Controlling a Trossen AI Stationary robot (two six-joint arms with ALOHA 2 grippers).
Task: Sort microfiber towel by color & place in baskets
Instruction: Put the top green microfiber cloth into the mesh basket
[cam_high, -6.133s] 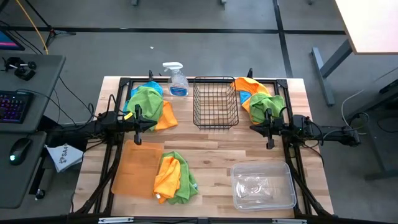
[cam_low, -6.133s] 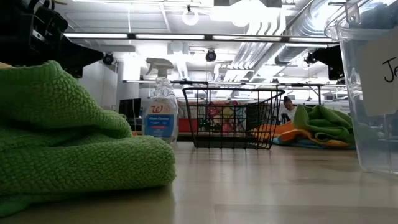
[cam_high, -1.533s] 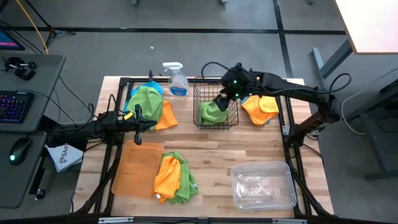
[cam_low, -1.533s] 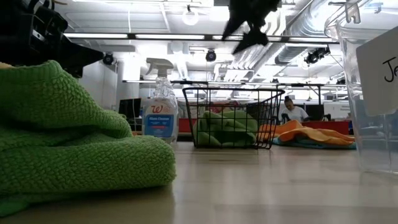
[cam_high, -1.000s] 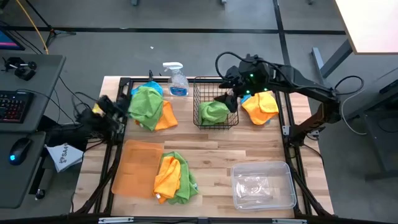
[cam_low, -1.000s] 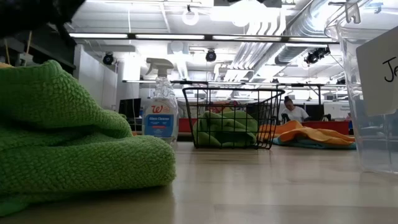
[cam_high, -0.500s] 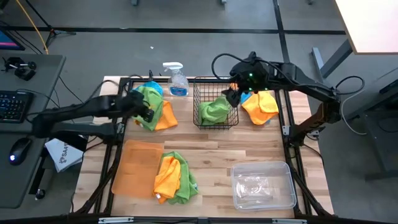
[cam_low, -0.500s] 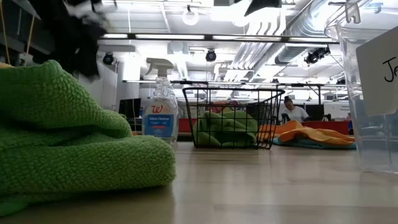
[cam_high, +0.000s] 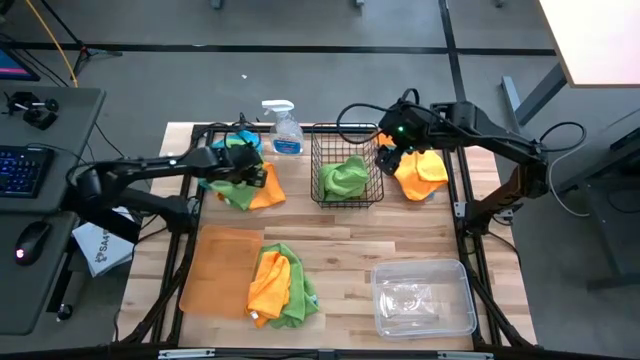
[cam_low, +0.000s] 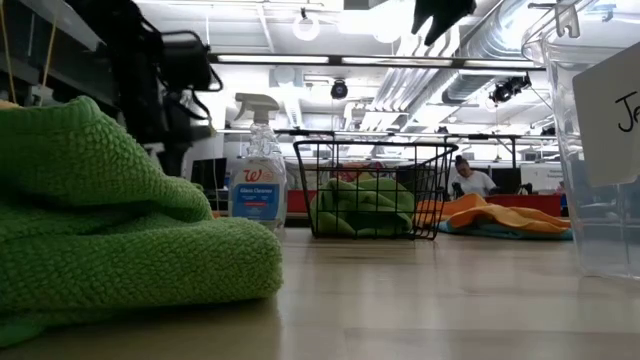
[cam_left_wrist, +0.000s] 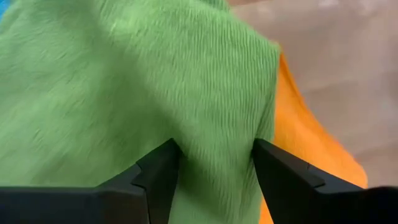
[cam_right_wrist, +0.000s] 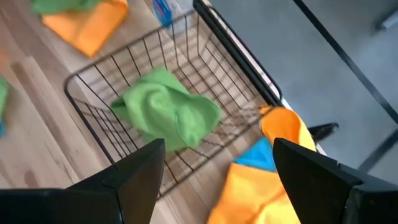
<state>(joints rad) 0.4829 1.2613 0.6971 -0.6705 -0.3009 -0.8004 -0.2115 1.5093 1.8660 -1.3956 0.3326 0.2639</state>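
A green towel (cam_high: 232, 185) tops the far-left pile, over an orange towel (cam_high: 265, 188) and a blue one (cam_high: 240, 138). My left gripper (cam_left_wrist: 214, 155) stands open right over this green towel, one finger on either side of a stretch of it. Another green towel (cam_right_wrist: 168, 115) lies inside the black wire basket (cam_high: 346, 140). My right gripper (cam_right_wrist: 217, 162) hovers open above the basket's right side, near an orange towel (cam_high: 420, 170) lying on a blue one (cam_right_wrist: 258, 155). Near the front, orange and green towels (cam_high: 280, 285) lie partly on the orange tray (cam_high: 215, 265). My left gripper comes at the far-left pile's green towel (cam_left_wrist: 211, 112) from above, its open fingertips (cam_left_wrist: 163, 158) right at the cloth near the edge beside the orange towel. I cannot tell whether they touch it.
A clear spray bottle (cam_high: 283, 128) stands at the far edge between the left pile and the basket. The clear plastic bin (cam_high: 422, 297) sits at the near right. Bare wood lies in the table's middle (cam_high: 350, 235).
My left arm has come down at the far-left pile and now hangs over its green towel. My right gripper has risen from the right-hand towel pile and moved toward the basket. The green towel in the basket has come there from the right-hand pile.
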